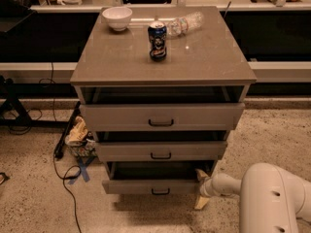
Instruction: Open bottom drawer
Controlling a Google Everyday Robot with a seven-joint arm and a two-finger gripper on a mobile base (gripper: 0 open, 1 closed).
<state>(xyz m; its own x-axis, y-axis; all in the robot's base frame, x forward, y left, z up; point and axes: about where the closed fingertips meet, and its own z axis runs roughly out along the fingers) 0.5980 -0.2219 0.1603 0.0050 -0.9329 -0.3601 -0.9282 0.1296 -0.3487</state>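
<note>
The bottom drawer [131, 186] is the lowest and narrowest grey-taupe front of the cabinet, with a small black bar handle [160, 192]. It stands pulled out a little, and a dark gap shows above its front. My gripper [200, 188] is low at the drawer's right end, on a cream arm [272, 198] that comes in from the lower right. Its fingers are apart, one fingertip [201, 173] above and one below the right end of the drawer front. It holds nothing that I can see.
The top drawer [160, 115] and middle drawer [160, 150] also stand slightly out. On the cabinet top [204, 57] are a white bowl [117, 18], a blue can [157, 41] and a lying plastic bottle [185, 23]. Cables and a crumpled bag [77, 132] lie on the floor at left.
</note>
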